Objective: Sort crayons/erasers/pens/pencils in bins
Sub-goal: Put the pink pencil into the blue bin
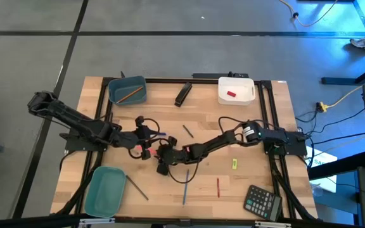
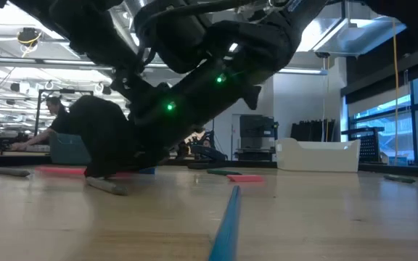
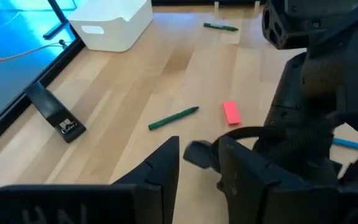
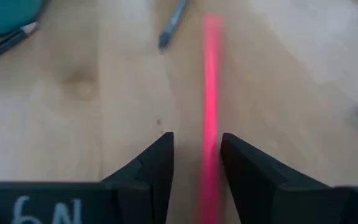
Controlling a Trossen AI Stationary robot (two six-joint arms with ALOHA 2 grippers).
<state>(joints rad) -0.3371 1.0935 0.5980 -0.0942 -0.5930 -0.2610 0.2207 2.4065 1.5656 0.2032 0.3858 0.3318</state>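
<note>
Blue pencil (image 2: 227,217) sits closest to the low camera, long axis running away across the table (image 2: 354,217); both arms bunch overhead and neither set of fingers can be read from here; white bin (image 2: 318,154) stands far right; a person sits in the room far left.

High view: right gripper (image 1: 163,167) and left gripper (image 1: 146,145) crowd together at mid-table, left of centre; blue-grey bin (image 1: 127,90) far left already has a stick in it; the white bin far right holds a red eraser (image 1: 231,94); teal bin (image 1: 104,190) near left; the blue pencil, a dark red pen (image 1: 218,187) and a grey pen (image 1: 138,188) are loose near the front edge; the pink-red pencil is mostly hidden under the grippers.

Left wrist view: left gripper (image 3: 199,143) has fingers spread with nothing pinched, hovering beside the right arm (image 3: 316,93); a green pen (image 3: 174,118) and pink eraser (image 3: 230,113) lie just ahead; looks to be waiting.

Right wrist view: right gripper (image 4: 196,138) has fingers spread, astride the pink-red pencil (image 4: 211,93), no pinch yet; the pencil lies flat on the wood, long axis straight ahead of the fingers, toward the grey pen and the teal bin's corner (image 4: 5,12); cannot tell which end is the tip.

Step in hand, as judged: picking up the pink-red pencil; next move calls for closing the fingers across the shaft, lifting level, then carrying it to the bin that holds the pencils, probably the blue-grey one.
</note>
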